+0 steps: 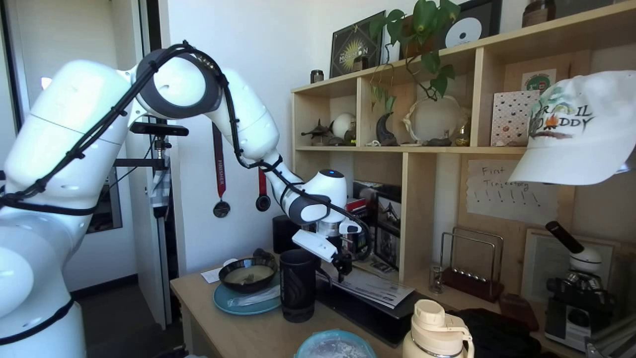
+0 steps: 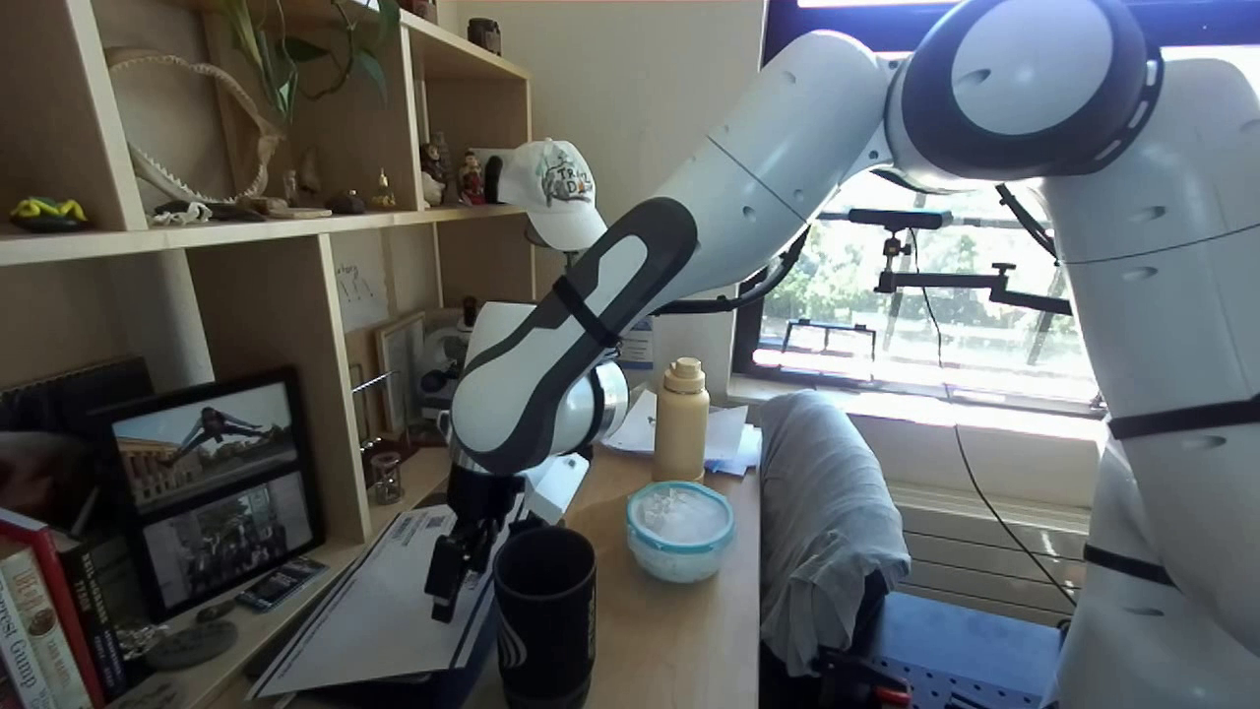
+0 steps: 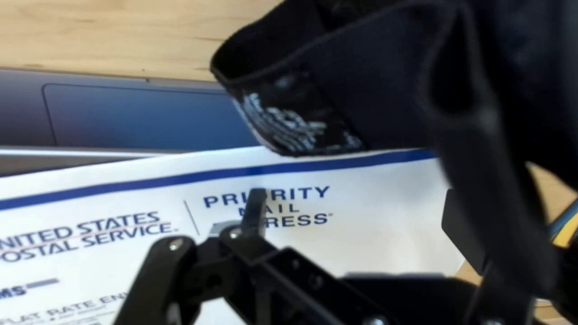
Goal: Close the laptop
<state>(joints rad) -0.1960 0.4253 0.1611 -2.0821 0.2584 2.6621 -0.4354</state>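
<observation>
While my gripper [image 3: 354,207] hangs over a white envelope [image 3: 388,243], my jaws stand wide apart, the envelope's printed face showing between the fingertips [image 3: 257,201]. I read UNITED STATES POSTAL SERVICE on it, clipped at the edge of view, and PRIORITY MAIL EXPRESS, which one of my fingers [image 3: 255,216] partly covers, so that the last word shows as RESS. Lower down comes FLAT RATE, before my linkage [image 3: 293,280] cuts the line. Whether I touch the envelope I cannot tell. Under it lies the laptop [image 3: 20,106], on the desk [image 1: 248,333], its lid [image 1: 405,305] low over the base [image 1: 357,320] but not fully down: the touchpad [image 3: 135,119] shows past the envelope's edge. A black shape [image 3: 384,90] at the upper right of my wrist view bears pale marks too blurred to read. Near the laptop stands a black mug [image 1: 298,286]. In an exterior view, a white cap [image 1: 581,129] appears to say TRAIL DADDY, a note [image 1: 512,199] says First Trajectory above a row of exclamation marks, a poster [image 1: 355,47] shows MORMON, and a medal ribbon [image 1: 218,159] reads FINISHER. On a book spine [image 2: 20,630] in an exterior view I make out Gump.
</observation>
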